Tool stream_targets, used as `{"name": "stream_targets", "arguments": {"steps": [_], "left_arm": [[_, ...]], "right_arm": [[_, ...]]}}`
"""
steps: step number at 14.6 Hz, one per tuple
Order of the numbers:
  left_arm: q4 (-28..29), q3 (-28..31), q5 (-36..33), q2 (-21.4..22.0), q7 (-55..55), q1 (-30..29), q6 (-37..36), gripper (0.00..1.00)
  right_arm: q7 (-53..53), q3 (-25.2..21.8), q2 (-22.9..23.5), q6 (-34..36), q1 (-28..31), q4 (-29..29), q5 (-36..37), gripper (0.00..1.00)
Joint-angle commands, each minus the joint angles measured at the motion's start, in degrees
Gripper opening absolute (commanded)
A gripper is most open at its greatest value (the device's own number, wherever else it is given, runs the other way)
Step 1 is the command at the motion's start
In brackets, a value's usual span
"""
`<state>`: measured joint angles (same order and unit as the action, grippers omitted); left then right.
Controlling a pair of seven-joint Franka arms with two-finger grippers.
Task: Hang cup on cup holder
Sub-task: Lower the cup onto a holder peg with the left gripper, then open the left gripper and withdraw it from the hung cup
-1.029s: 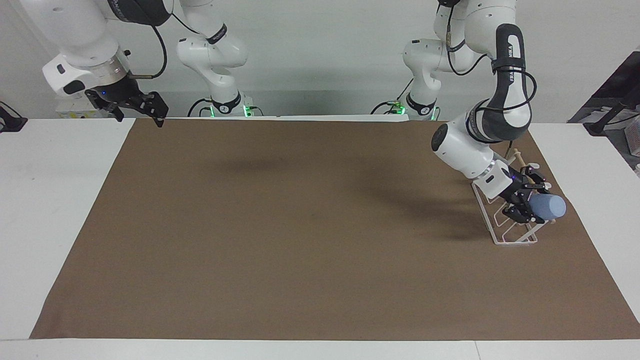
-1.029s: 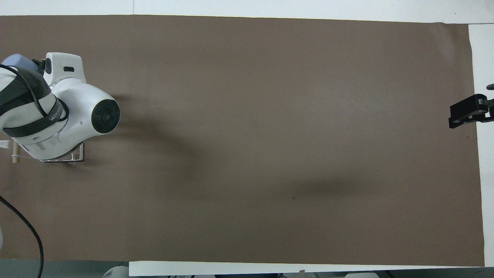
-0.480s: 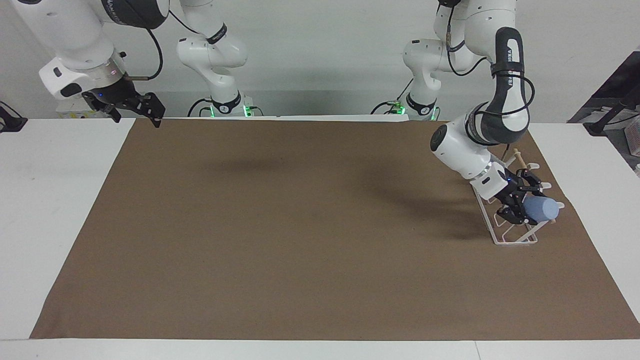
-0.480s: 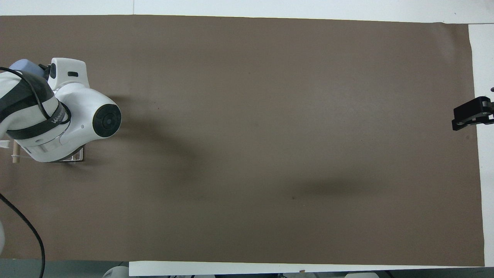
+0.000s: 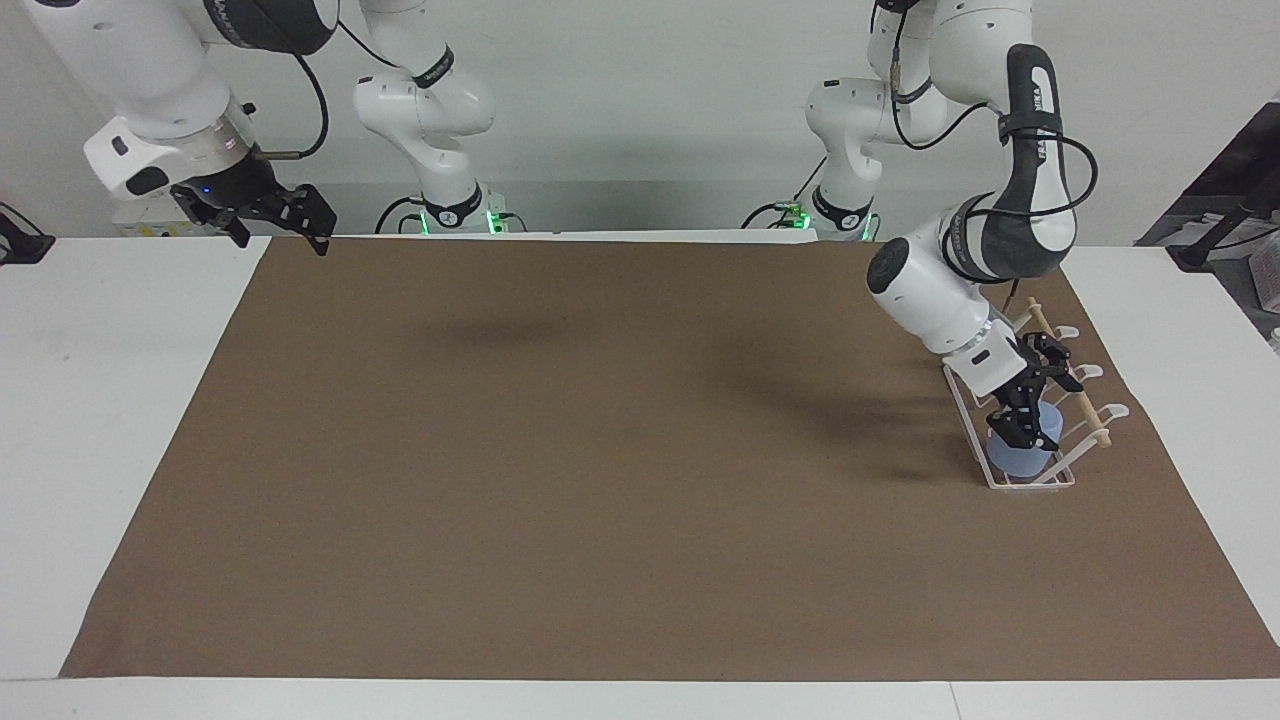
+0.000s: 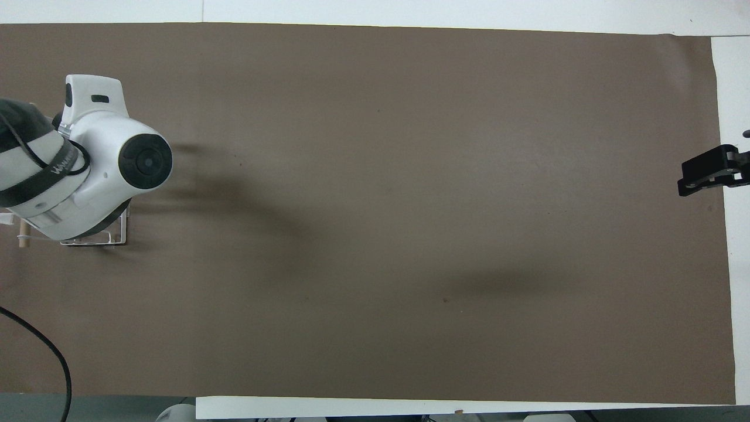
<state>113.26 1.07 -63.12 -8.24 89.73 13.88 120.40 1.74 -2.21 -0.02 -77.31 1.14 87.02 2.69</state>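
The white wire cup holder (image 5: 1032,484) with its wooden dowel (image 5: 1085,408) stands near the mat's edge at the left arm's end. The light-blue cup (image 5: 1022,456) sits mouth-down low in the rack, at the end farther from the robots. My left gripper (image 5: 1026,415) reaches steeply down into the rack and is open around the cup. In the overhead view the left arm's wrist (image 6: 88,158) hides the cup and gripper; only a corner of the rack (image 6: 114,239) shows. My right gripper (image 5: 285,225) waits open in the air over the mat's edge at the right arm's end (image 6: 706,171).
A brown mat (image 5: 600,450) covers most of the white table (image 5: 100,400). A black cable (image 6: 41,346) hangs over the mat's corner near the left arm's base.
The left gripper tipped downward and lowered the cup from lying sideways above the dowel to mouth-down low in the rack. The right gripper barely shifted.
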Motion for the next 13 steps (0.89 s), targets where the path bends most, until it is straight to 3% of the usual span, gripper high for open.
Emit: {"name": "stream_targets", "arguments": {"steps": [1,7,13], "left_arm": [[-5.75,0.07,10.01,-0.02,-9.11,-0.34,-0.77,1.0],[-18.15,0.6,34.61,1.38,-30.46,-1.05,-12.88,1.0],[-18.78,1.04,52.18,4.63,-49.16,-2.89,-21.85,1.0]], "right_arm": [[-1.39,0.1,-1.03,-1.26,0.62,1.31,-1.2,1.0],[-1.3,0.1,-1.03,-2.41,0.7,1.31,-1.2,1.0],[-1.22,0.1,-1.03,-2.4,0.79,1.31,-1.11,1.0]]}}
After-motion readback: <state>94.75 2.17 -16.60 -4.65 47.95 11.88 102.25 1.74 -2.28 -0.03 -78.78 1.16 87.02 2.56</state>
